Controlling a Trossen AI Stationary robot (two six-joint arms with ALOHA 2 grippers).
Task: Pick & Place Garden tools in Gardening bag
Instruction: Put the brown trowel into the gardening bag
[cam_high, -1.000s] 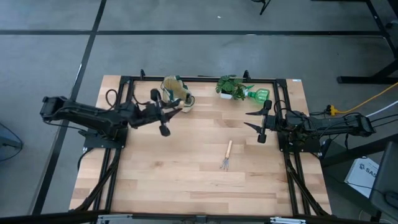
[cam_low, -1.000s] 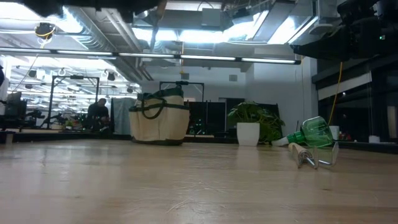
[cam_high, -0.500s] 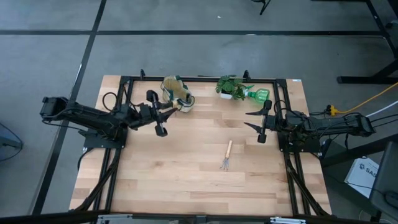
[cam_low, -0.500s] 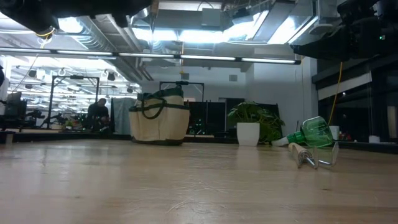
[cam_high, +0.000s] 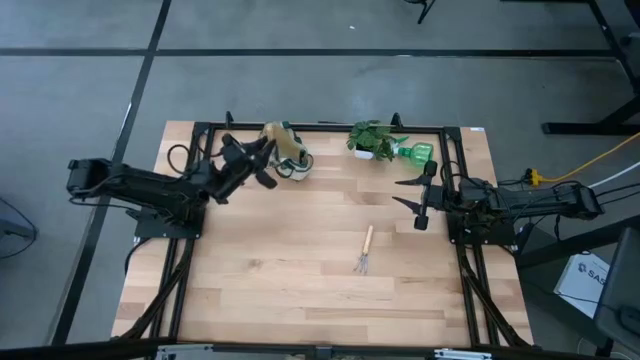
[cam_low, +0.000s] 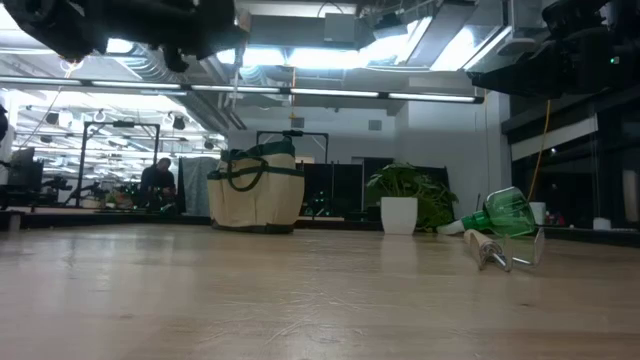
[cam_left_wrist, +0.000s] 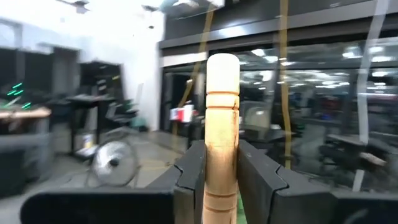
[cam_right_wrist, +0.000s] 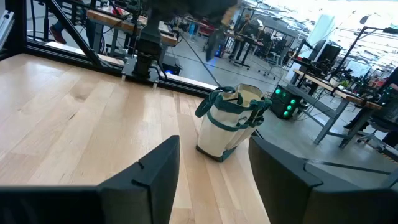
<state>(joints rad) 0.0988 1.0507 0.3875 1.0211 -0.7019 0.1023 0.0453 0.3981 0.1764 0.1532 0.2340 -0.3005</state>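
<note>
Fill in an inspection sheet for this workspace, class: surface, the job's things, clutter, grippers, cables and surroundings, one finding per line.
Surface: wooden table, bare over most of its near half.
Job's things: gardening bag upright at the far edge; hand fork lying flat mid-table; green plastic tool lying beside the plant; a wooden tool handle held in the left gripper, blade not visible.
Clutter: potted plant at the far edge.
Grippers: left gripper raised next to the bag, shut on the wooden handle; right gripper open, waiting at the table's right side.
Cables: yellow cable on the floor to the right.
Surroundings: workshop with benches; a person far behind.
</note>
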